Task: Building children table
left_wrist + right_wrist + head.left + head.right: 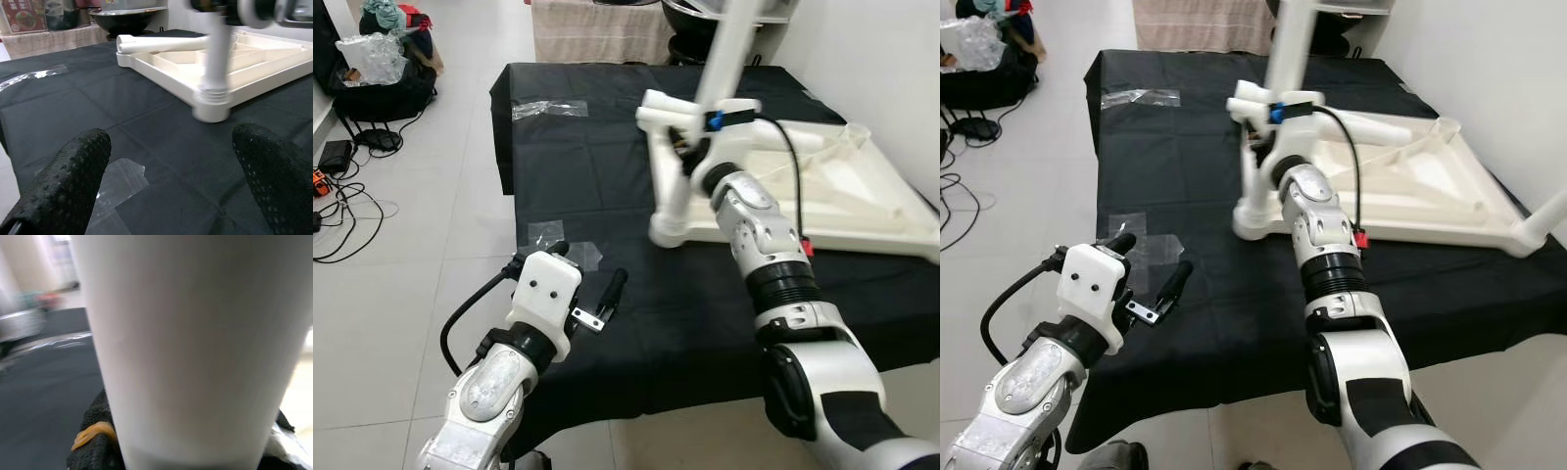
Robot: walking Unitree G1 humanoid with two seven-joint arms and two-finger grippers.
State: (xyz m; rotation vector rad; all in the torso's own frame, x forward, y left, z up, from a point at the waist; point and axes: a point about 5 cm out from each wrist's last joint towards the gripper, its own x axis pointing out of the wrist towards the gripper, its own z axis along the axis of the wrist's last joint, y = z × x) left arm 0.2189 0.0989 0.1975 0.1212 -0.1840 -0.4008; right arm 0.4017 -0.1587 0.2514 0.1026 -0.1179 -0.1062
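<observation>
Right wrist view: my right gripper (190,450) seems clamped around the leg (668,186) at the tabletop's (842,186) near corner on the cloth (597,166); my left gripper (592,284) hovers spread.

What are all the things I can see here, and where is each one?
Tabletop: one, cream, upside down on the black cloth, far right.
Table leg: one, white, upright in the tabletop's near corner.
Black cloth: one, covering the work surface.
Plastic wrappers: two, clear, on the cloth's left side.
Cables: several, black, on the floor, left.
Bag: one, black, far left floor.
Left gripper: open, over the cloth's near edge.
Right gripper: shut on the table leg.
</observation>
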